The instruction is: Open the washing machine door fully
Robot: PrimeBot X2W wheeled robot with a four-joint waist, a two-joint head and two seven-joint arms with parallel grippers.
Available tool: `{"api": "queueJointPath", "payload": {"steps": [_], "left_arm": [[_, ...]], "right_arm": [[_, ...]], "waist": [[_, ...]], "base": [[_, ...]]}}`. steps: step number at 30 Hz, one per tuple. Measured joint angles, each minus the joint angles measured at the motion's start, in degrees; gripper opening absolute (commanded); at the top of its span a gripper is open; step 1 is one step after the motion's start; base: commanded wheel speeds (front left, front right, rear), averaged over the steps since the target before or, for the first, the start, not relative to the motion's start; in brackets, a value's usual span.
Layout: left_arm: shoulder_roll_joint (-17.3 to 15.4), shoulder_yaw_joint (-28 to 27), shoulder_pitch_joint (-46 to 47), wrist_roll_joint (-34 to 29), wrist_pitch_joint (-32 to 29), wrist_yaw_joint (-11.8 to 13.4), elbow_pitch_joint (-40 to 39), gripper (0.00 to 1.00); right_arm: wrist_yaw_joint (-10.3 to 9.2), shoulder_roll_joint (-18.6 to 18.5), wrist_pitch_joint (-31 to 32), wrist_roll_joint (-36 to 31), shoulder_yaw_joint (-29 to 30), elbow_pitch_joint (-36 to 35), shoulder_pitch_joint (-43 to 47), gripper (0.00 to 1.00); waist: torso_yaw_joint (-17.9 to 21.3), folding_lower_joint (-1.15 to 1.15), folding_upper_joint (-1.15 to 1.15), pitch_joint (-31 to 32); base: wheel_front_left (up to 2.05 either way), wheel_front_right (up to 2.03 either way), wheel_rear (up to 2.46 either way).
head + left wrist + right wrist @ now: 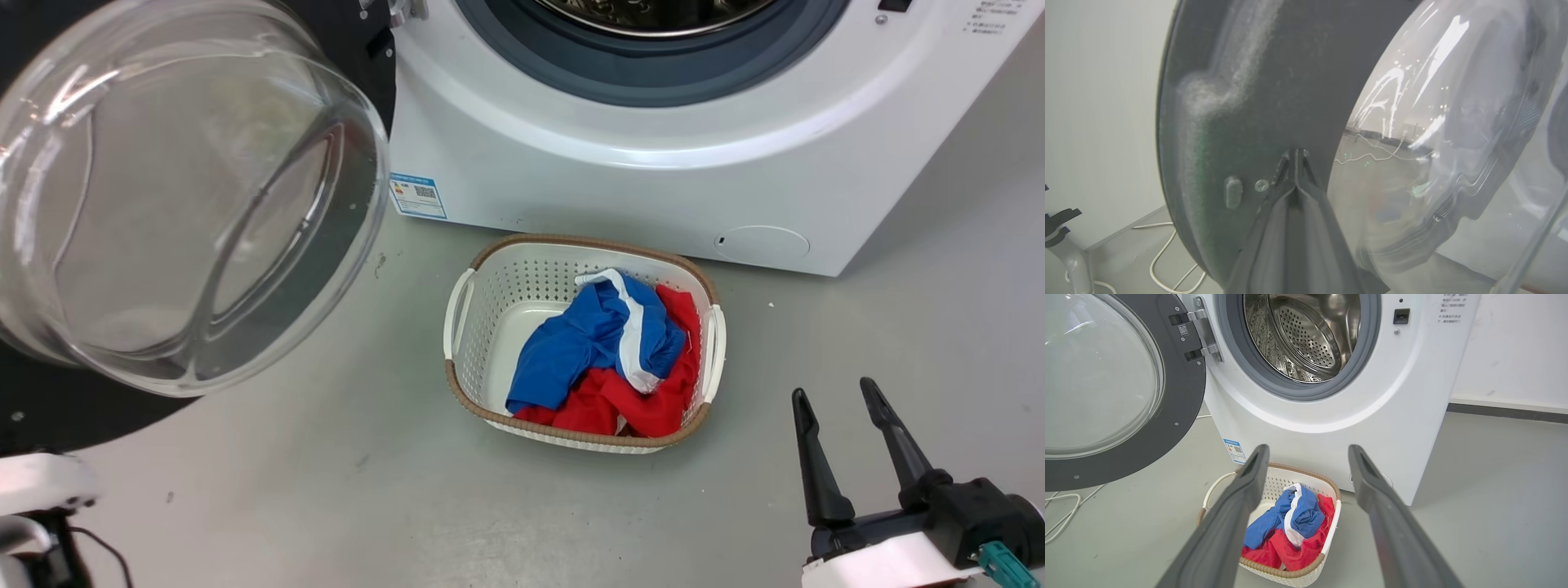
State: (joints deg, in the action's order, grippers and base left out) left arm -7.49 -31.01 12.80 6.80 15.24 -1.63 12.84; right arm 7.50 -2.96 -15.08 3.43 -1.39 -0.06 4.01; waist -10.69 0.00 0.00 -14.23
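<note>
The washing machine door (180,196) stands swung out to the left of the white machine (653,188), its clear glass bowl bulging toward me and its black ring (1182,396) hanging on a metal hinge (1202,332). In the left wrist view my left gripper (1296,154) is shut, its tips together against the door's (1249,81) dark inner ring beside the glass; nothing shows between the fingers. My right gripper (841,396) is open and empty low on the right, well away from the door, and it (1306,451) points at the machine's front.
The steel drum opening (1306,335) with its grey rubber rim is uncovered. A white perforated basket (588,242) holding blue, red and white clothes sits on the grey floor in front of the machine. White cables (1167,261) lie on the floor behind the door.
</note>
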Motion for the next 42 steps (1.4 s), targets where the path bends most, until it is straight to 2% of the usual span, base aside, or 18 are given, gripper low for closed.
{"api": "queueJointPath", "payload": {"steps": [4,21,32,42], "left_arm": [[-2.59,-2.44,2.18,0.26,-0.01,-1.37,3.44,0.00],[-6.83,-6.15,9.84,-0.88,-0.01,-3.18,16.13,0.00],[-6.79,-6.61,7.03,-2.68,-0.02,-4.49,16.67,0.00],[-3.09,-3.14,-1.80,-5.05,-0.02,-5.28,7.82,0.00]], "right_arm": [[0.00,0.00,0.00,-0.49,0.23,-0.10,-0.39,1.00],[0.00,0.00,0.00,-1.33,0.04,0.13,-1.73,1.00],[0.00,0.00,0.00,0.67,-0.38,1.02,-0.70,1.00],[0.00,0.00,0.00,2.27,-0.71,2.15,2.53,1.00]], "waist": [[0.32,0.00,0.00,-0.78],[1.58,0.00,0.00,-2.15],[2.31,0.00,0.00,2.19],[2.49,0.00,0.00,8.74]], "base": [[0.00,0.00,0.00],[0.00,0.00,0.00],[0.00,0.00,0.00],[0.00,0.00,0.00]]}}
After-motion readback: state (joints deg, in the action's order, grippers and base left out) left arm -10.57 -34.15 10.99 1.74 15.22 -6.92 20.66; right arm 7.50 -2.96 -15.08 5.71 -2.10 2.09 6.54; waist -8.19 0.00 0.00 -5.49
